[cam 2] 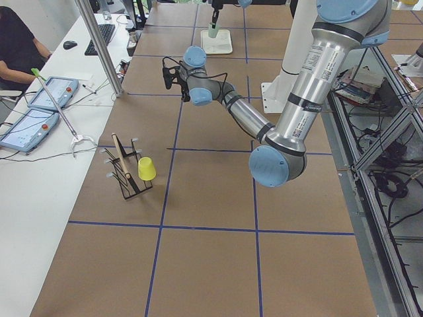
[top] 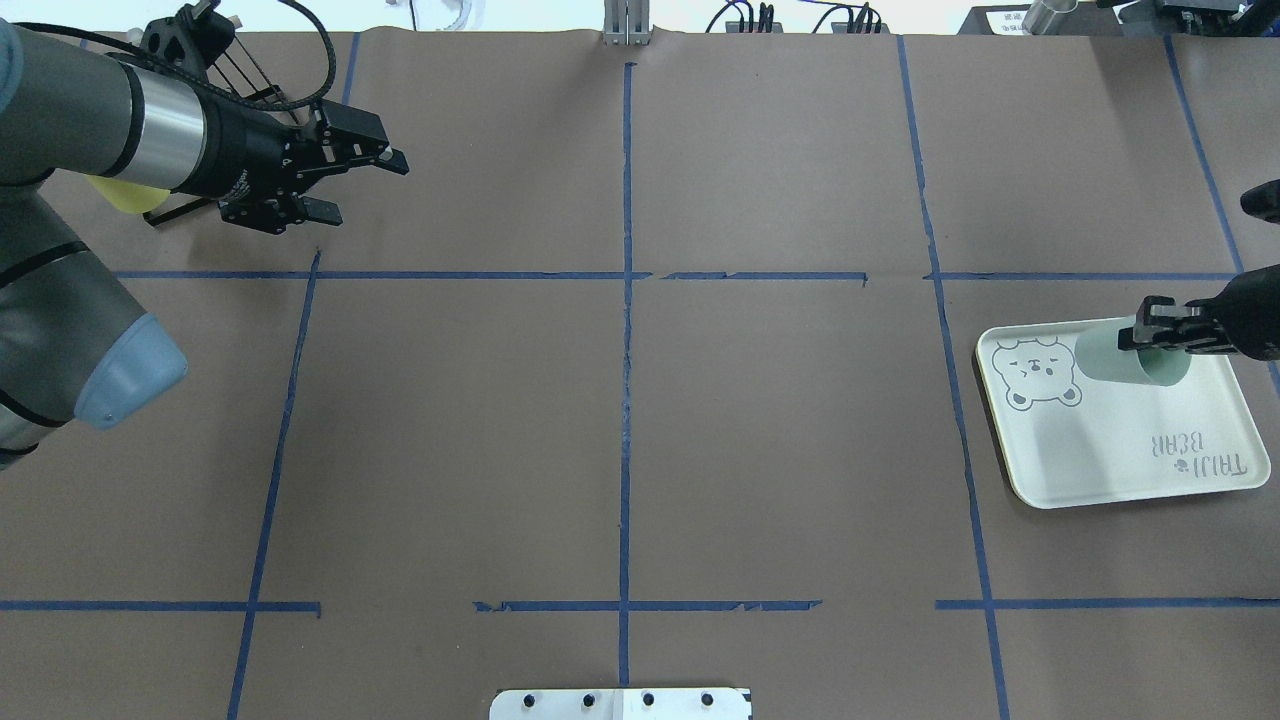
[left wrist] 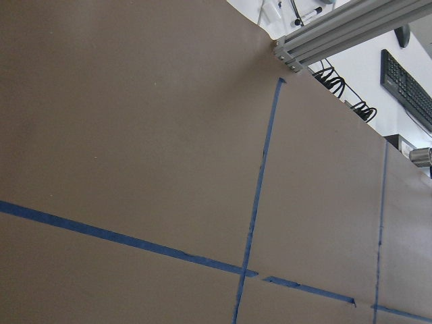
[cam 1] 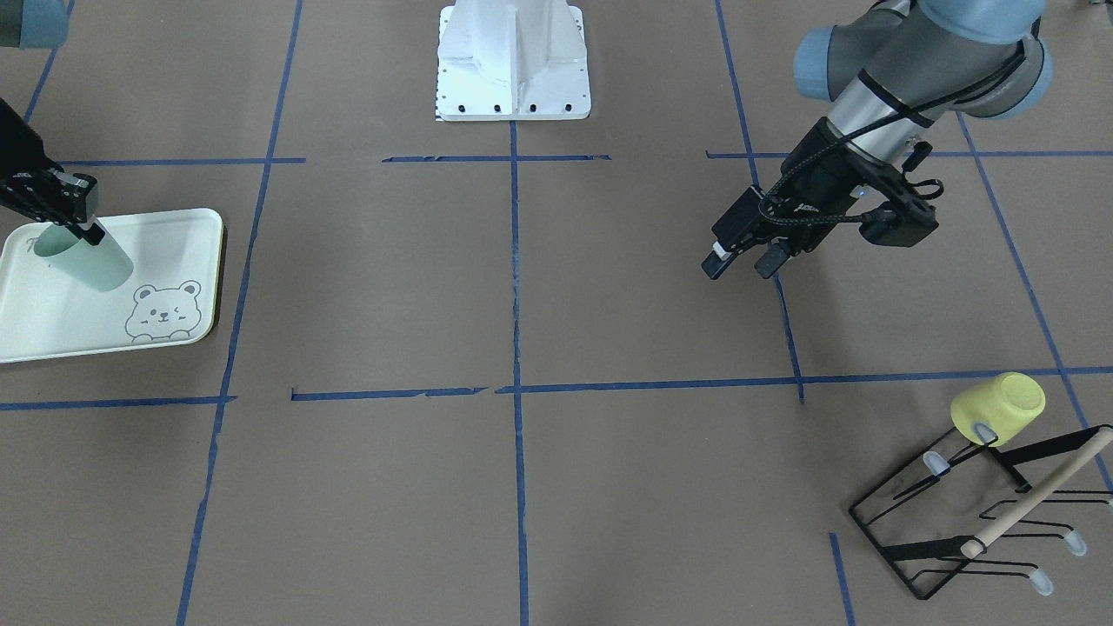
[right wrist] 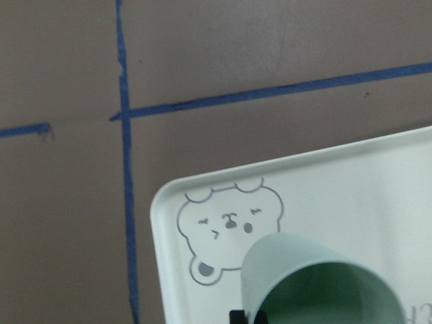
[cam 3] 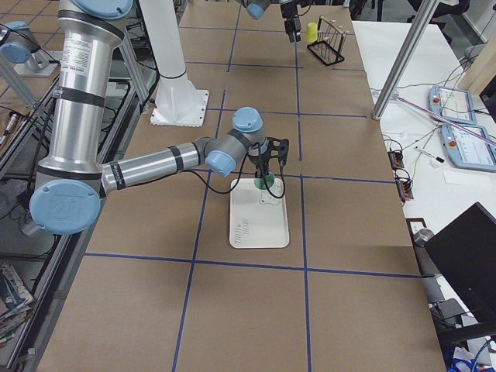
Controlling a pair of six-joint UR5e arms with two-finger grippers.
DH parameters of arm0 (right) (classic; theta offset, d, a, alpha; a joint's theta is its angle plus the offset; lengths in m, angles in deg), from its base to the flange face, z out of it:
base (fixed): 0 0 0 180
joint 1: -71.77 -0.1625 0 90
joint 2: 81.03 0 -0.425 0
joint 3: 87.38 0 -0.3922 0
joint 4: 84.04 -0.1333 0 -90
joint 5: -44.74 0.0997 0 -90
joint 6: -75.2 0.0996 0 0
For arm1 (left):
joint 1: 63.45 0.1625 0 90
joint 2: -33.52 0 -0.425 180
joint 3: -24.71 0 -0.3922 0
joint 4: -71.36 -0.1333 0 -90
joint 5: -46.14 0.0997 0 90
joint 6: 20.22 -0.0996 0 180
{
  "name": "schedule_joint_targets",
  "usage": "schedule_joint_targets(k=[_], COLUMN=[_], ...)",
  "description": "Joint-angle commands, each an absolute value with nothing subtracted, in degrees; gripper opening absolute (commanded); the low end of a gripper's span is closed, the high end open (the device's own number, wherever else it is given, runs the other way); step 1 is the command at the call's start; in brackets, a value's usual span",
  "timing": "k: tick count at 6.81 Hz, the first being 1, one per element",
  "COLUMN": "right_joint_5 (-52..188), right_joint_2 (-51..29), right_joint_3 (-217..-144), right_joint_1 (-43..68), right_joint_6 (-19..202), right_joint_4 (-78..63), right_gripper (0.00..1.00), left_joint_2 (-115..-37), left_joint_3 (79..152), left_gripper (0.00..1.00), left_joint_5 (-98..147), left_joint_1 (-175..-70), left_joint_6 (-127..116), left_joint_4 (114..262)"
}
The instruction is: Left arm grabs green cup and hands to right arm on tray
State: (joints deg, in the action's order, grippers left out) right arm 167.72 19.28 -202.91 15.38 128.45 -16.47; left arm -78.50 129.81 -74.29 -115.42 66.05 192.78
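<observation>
The green cup point(cam 1: 91, 259) is at the tray's point(cam 1: 52, 326) far end, beside the printed bear. My right gripper point(cam 1: 87, 230) is shut on the cup's rim, one finger inside and one outside. The overhead view shows the same: the right gripper point(top: 1150, 336) on the green cup point(top: 1120, 353) over the tray point(top: 1120, 455). I cannot tell whether the cup rests on the tray. The right wrist view shows the cup's mouth point(right wrist: 317, 283) and the tray point(right wrist: 351, 182). My left gripper point(cam 1: 743, 261) is open and empty, far across the table, and also shows in the overhead view point(top: 362, 186).
A yellow-green cup point(cam 1: 998, 407) hangs on a black wire rack point(cam 1: 956, 539) with a wooden handle, beyond my left gripper. The robot's white base point(cam 1: 513, 61) is at the middle. Blue tape lines cross the brown table cover. The left wrist view shows table cover and tape, and things beyond the table's edge.
</observation>
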Motion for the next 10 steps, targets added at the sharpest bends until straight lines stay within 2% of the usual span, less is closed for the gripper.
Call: schedule_joint_targets(k=[1, 4, 8, 9, 10], right_joint_5=[168.0, 167.0, 165.2, 165.1, 165.2], right_joint_2=[17.4, 11.1, 10.5, 10.5, 10.5], right_joint_3=[-203.2, -199.0, -195.9, -195.2, -195.1], right_joint_1=[16.3, 17.5, 18.0, 18.0, 18.0], right_joint_6=[111.8, 111.4, 109.5, 109.0, 109.0], right_joint_4=[-2.3, 3.0, 2.6, 2.5, 2.4], right_gripper=[0.0, 0.0, 0.02, 0.08, 0.7], left_joint_2=[-78.5, -78.3, -78.4, -78.4, -78.4], left_joint_3=[131.1, 131.5, 132.2, 132.3, 132.2], left_gripper=[1.0, 1.0, 1.0, 1.0, 1.0], left_joint_5=[-73.9, -73.9, -73.8, -73.6, -73.6], left_joint_1=[-115.5, -115.4, -115.4, -115.4, -115.4], left_joint_6=[60.1, 60.1, 60.2, 60.2, 60.2], left_joint_4=[187.6, 187.6, 187.6, 187.6, 187.6])
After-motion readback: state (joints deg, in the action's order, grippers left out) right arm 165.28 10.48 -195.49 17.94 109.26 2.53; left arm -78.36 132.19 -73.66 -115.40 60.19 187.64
